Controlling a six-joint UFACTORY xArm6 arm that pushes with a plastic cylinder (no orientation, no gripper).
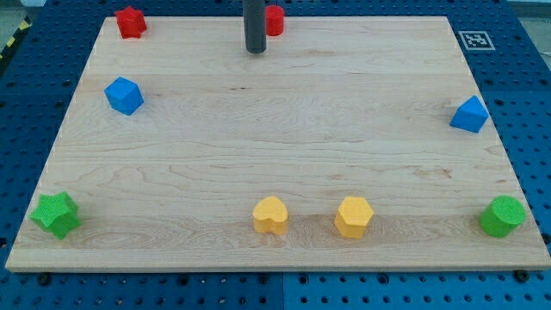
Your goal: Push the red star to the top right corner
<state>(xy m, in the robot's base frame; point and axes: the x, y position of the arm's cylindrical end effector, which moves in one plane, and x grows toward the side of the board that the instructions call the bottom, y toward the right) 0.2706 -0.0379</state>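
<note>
The red star [130, 21] lies near the board's top left corner. My tip [256, 52] rests on the board near the middle of the top edge, well to the right of the star and apart from it. A second red block [275, 19] sits just right of the rod, by the top edge. The rod hides part of it, but I can make out its round shape.
A blue cube [124, 95] lies at the left, below the star. A blue block [469, 114] sits at the right edge. Along the bottom are a green star [56, 213], a yellow heart [270, 215], a yellow hexagon [354, 215] and a green round block [503, 215]. A marker tag [475, 39] lies beyond the top right corner.
</note>
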